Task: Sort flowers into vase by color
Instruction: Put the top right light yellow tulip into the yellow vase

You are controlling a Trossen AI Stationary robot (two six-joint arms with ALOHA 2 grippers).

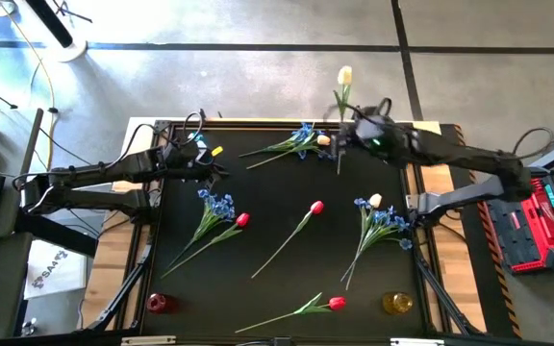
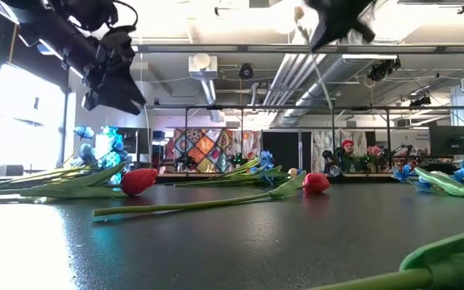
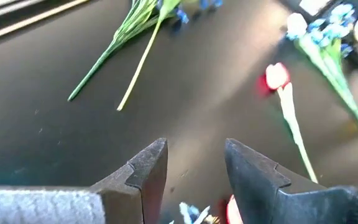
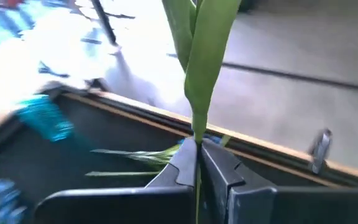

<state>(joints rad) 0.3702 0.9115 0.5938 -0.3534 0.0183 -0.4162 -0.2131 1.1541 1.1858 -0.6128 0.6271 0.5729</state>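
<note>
High view: your right gripper [image 1: 346, 136] pinches the green stem of a pale yellow artificial tulip [image 1: 344, 76] at the black table's [image 1: 277, 288] far edge, bloom beyond the rim, likely lifted for carrying to the yellow glass vase [image 1: 397, 304]. The left gripper [image 1: 212, 163] waits over the left far side.

Low view: a red tulip [image 2: 139, 180] lies flat; both arms hang overhead.

Left wrist: fingers [image 3: 149, 171] spread, empty.

Right wrist: fingers [image 4: 182, 165] pressed on the stem, leaves upright.
</note>
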